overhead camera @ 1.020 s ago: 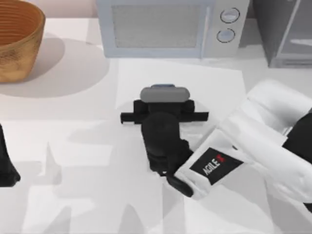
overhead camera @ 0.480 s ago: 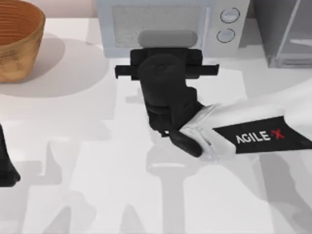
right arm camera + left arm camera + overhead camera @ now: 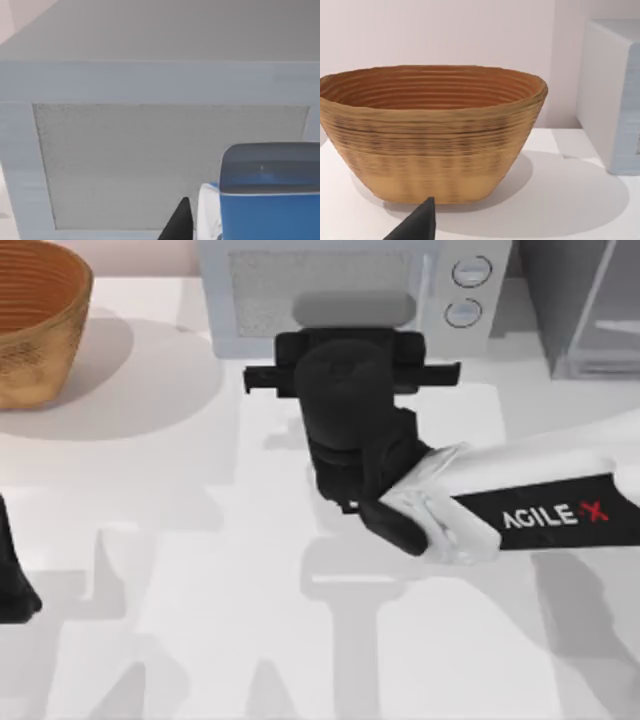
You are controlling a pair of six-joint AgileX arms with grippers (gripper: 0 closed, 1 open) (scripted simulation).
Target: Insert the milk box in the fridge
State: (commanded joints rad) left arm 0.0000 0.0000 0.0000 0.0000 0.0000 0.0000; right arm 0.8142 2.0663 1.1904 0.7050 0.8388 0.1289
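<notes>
Before microwave (image 3: 340, 295): right hand (image 3: 352, 332) around milk box (image 3: 270, 192).

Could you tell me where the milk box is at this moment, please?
The milk box is carried by the right end effector, raised directly in front of the microwave door near the table's back centre.

Milk box (image 3: 270, 195) (blue top) upright; fridge (image 3: 585, 305) at table's right.

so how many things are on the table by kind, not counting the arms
appliances: 2, microwave and fridge
baskets: 1, wicker basket
cartons: 1, milk box held in the right gripper
total: 4
</notes>
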